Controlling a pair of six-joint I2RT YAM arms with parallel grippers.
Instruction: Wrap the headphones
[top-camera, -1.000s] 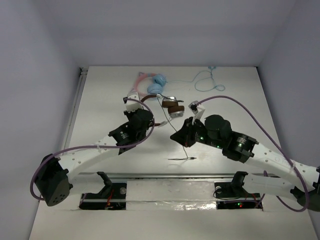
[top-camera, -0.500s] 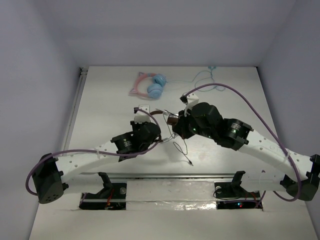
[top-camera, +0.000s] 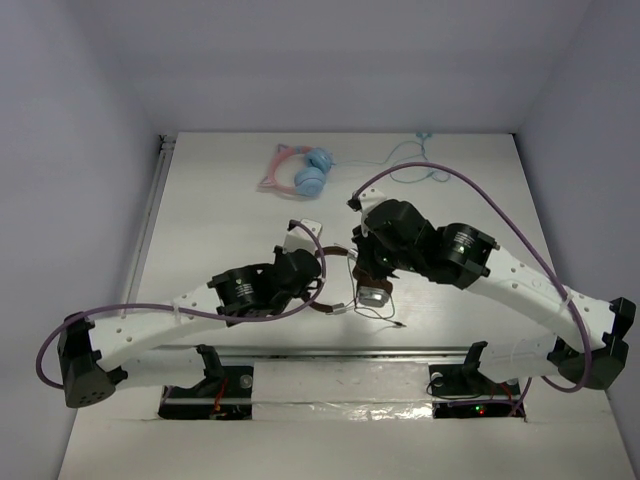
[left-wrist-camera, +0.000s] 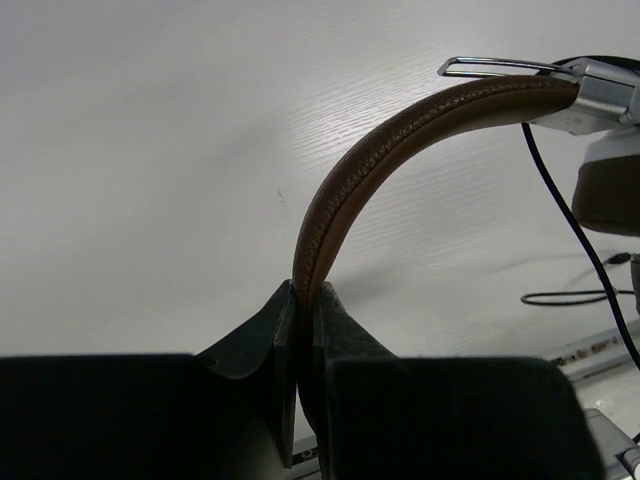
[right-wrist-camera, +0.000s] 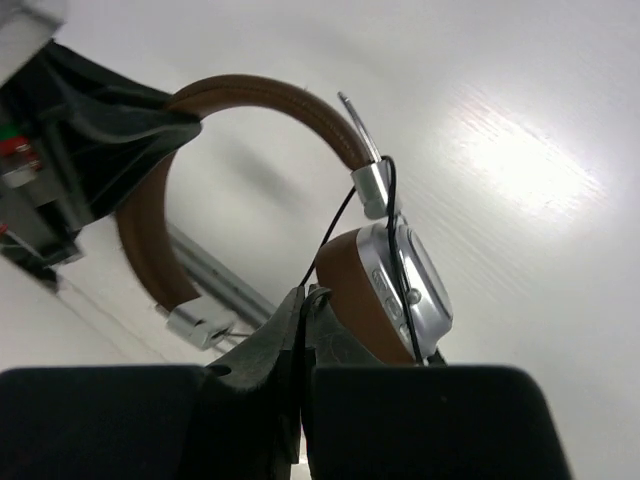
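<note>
The headphones have a dark brown headband (left-wrist-camera: 400, 130), silver-grey ear cups (right-wrist-camera: 400, 290) and a thin black cable (left-wrist-camera: 570, 220). In the top view they hang between the two arms, with one ear cup (top-camera: 373, 296) low and the cable's plug end (top-camera: 397, 323) on the table. My left gripper (left-wrist-camera: 305, 290) is shut on the headband and holds the headphones off the table. My right gripper (right-wrist-camera: 303, 297) is shut on the black cable right beside an ear cup. The cable runs up across that cup to the silver yoke.
Pink-and-blue cat-ear headphones (top-camera: 300, 170) lie at the far side, their light blue cable (top-camera: 410, 160) trailing right. A metal rail (top-camera: 340, 350) runs along the near table edge. White walls close in the left, right and far sides.
The left gripper has carried the headphones toward the near edge. The right gripper has moved only a little, staying at about the same height.
</note>
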